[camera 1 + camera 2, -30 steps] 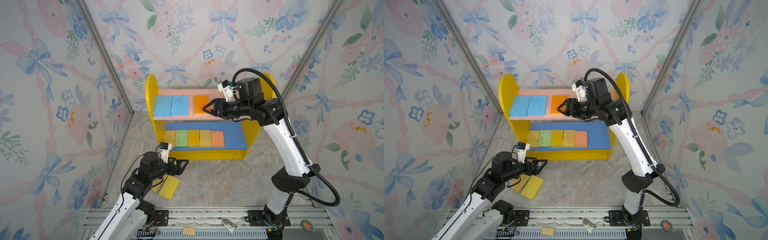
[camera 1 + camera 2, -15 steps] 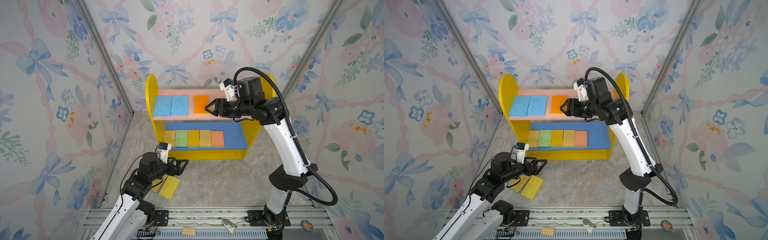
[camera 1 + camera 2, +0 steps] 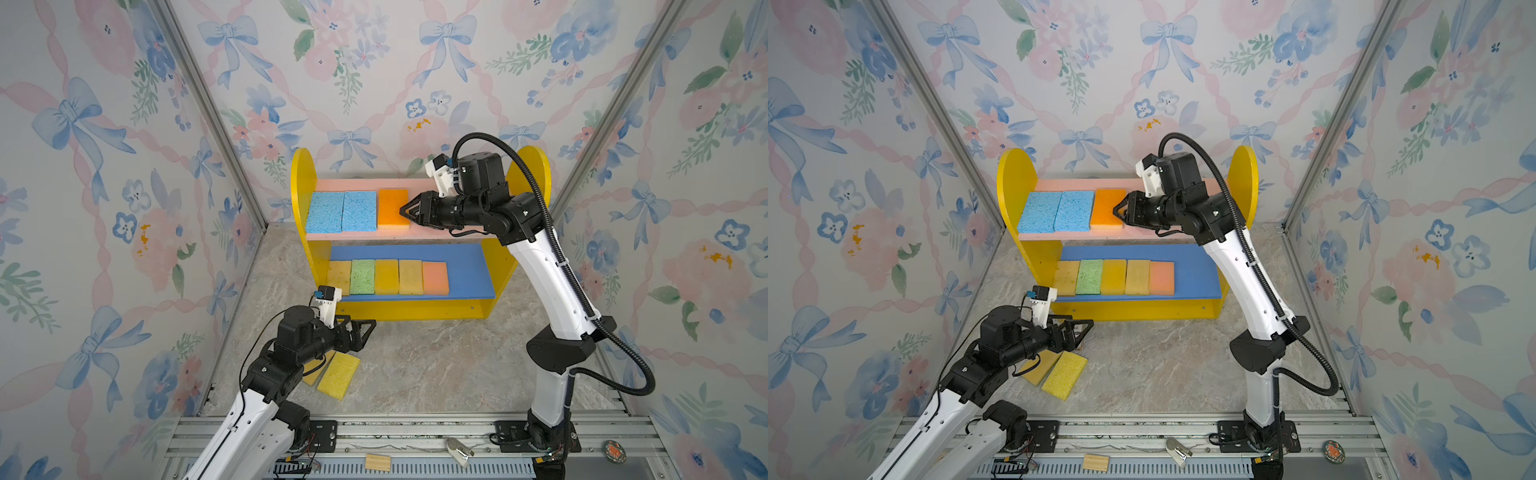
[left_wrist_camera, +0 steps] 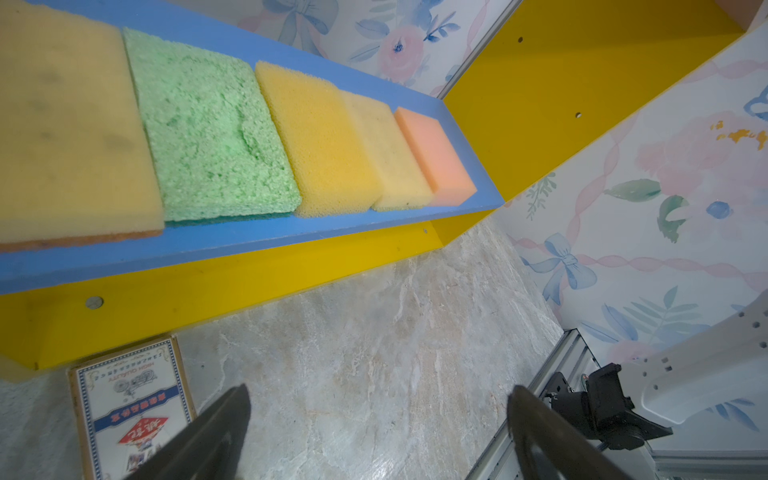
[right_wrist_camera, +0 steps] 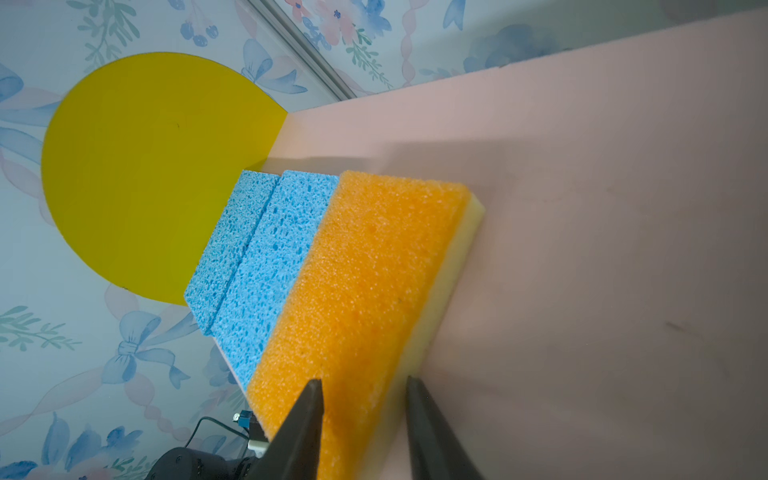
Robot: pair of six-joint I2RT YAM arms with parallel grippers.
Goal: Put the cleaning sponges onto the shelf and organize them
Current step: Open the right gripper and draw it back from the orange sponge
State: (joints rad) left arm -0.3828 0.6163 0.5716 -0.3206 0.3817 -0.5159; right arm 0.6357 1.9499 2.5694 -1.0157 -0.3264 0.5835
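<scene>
Right wrist view: my right gripper point(image 5: 365, 382), low in frame, has its jaws narrowly parted and clamping the long edge of the flat orange foam sponge point(image 5: 365, 270) on the pink upper board point(image 5: 582, 208) of the yellow-sided wooden shelf point(image 3: 302, 195), beside two blue porous sponges point(image 5: 266, 257). Lower left in both top views, my left gripper point(image 3: 365, 328) gapes wide and empty near two yellow rectangular foam sponges point(image 3: 338, 376) on the marbled floor point(image 3: 436, 365).

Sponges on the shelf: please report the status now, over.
Left pincer wide open, empty. Right pincer part open at orange sponge on top board. Eight shelved, two sponges on floor by left arm. Card box near shelf front.
</scene>
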